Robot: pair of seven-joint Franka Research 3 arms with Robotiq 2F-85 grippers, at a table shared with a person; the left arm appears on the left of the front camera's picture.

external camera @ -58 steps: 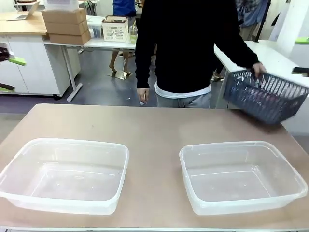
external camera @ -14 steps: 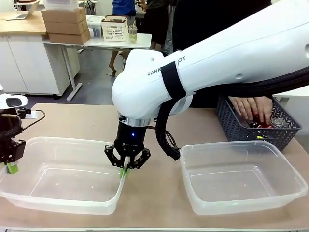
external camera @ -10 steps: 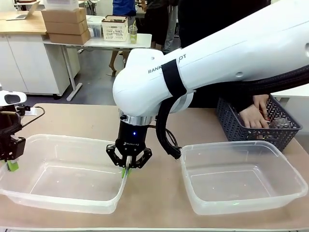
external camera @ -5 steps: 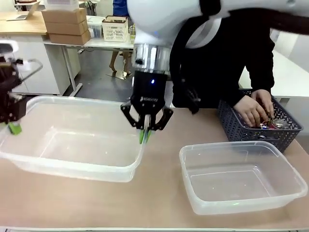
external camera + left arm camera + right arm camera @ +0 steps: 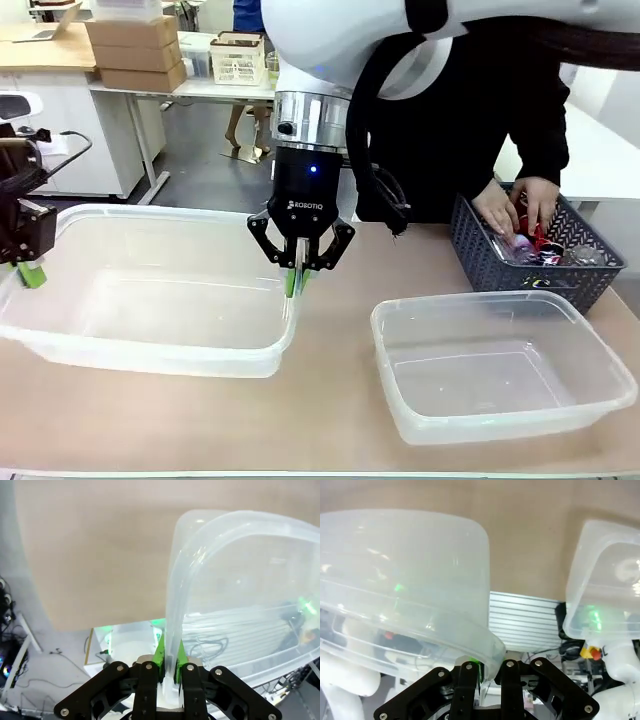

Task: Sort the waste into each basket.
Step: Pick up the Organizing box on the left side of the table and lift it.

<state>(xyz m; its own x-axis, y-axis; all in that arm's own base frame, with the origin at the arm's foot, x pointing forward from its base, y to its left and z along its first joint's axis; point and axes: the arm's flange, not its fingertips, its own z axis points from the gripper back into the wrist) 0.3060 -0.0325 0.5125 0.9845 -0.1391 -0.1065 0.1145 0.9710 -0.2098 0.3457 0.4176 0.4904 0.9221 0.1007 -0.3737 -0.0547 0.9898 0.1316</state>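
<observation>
Large clear rectangular plastic tub (image 5: pixel 150 335) up off the tan table (image 5: pixel 330 410), left of the second clear tub (image 5: pixel 590 395). Mouth up, long axis gripper to gripper. Left gripper (image 5: pixel 32 274) and right gripper (image 5: pixel 296 283) are each pinched tight on an end rim.

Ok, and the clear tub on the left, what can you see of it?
The left tub is a large rectangular container of clear, see-through plastic with rounded corners and a rolled rim. It is empty, upright and roughly level. The left claw pinches its rim at one short end and the right claw pinches the rim at the opposite end, green pads either side of the wall. It appears held just above the table; nothing else touches it.
</observation>
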